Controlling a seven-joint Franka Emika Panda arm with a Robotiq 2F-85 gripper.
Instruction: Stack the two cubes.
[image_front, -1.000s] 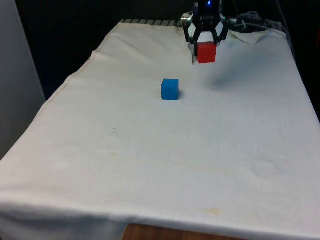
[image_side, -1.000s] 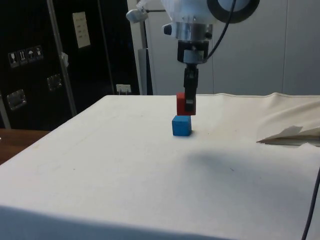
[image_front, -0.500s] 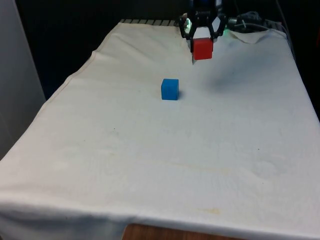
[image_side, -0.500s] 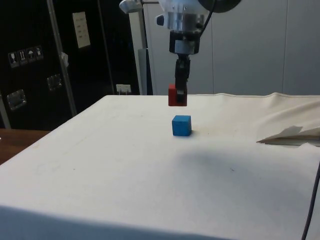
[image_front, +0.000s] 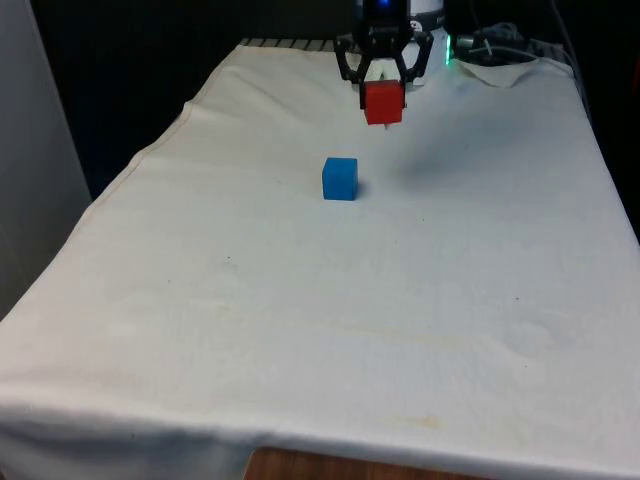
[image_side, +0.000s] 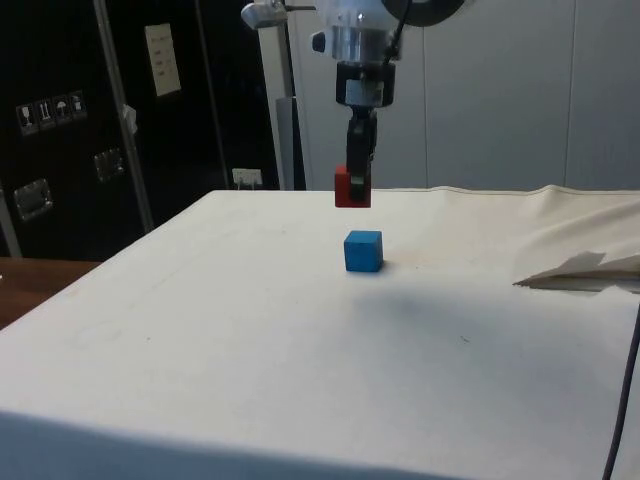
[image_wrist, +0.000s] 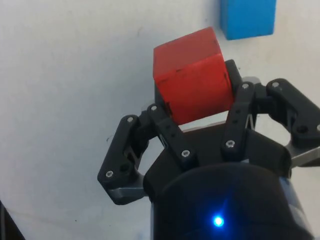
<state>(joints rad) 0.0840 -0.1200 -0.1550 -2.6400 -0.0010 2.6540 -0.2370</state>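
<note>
Above the white cloth (image_front: 300, 330), the gripper (image_front: 382, 92) held the red cube (image_front: 383, 102) clamped between its fingers. The blue cube (image_front: 340, 178) sat at its seven o'clock, well apart. Lowering off-centre could have tipped the stack.
</note>
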